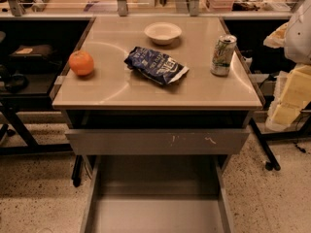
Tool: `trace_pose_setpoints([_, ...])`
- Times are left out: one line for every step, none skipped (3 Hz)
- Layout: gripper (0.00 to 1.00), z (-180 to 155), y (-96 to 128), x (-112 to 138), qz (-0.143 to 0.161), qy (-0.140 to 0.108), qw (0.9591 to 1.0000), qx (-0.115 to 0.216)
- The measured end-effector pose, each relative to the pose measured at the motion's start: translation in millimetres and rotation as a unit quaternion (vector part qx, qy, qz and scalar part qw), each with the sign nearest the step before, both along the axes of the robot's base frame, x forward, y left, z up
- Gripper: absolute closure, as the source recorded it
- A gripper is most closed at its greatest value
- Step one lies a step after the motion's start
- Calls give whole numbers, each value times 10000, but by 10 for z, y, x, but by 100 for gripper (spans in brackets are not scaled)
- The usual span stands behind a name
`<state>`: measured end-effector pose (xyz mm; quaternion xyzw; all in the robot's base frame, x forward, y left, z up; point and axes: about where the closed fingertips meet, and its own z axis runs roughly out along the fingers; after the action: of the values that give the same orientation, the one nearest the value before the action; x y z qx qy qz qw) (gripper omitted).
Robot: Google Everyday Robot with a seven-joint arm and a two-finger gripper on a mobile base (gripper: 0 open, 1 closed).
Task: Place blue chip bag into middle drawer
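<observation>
The blue chip bag (pixel 155 64) lies flat on the beige tabletop (pixel 116 89), a little right of centre, with its silvery end toward the right. The middle drawer (pixel 99 198) is pulled far out below the table. Its flat grey floor is bare. My gripper is in view at the right. A white rounded shape (pixel 299 28) at the right edge may be part of my arm, well away from the bag.
An orange (pixel 81 62) sits at the table's left. A white bowl (pixel 163 32) stands at the back and a green-and-white can (pixel 222 55) at the right. A grey drawer front with white scratches (pixel 158 141) is above the open drawer. My gripper's yellowish fingers (pixel 291 98) are at right.
</observation>
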<state>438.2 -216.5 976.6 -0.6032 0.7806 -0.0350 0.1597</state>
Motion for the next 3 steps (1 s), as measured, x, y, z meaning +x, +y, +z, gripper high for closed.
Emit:
trace_pose_setpoints([0,0,0,0,0,0,10000,0])
trace_pose_setpoints([0,11,55,53,55,-118,9999,102])
trace_pose_setpoints([0,-13,276,235,345,-399,9978,389])
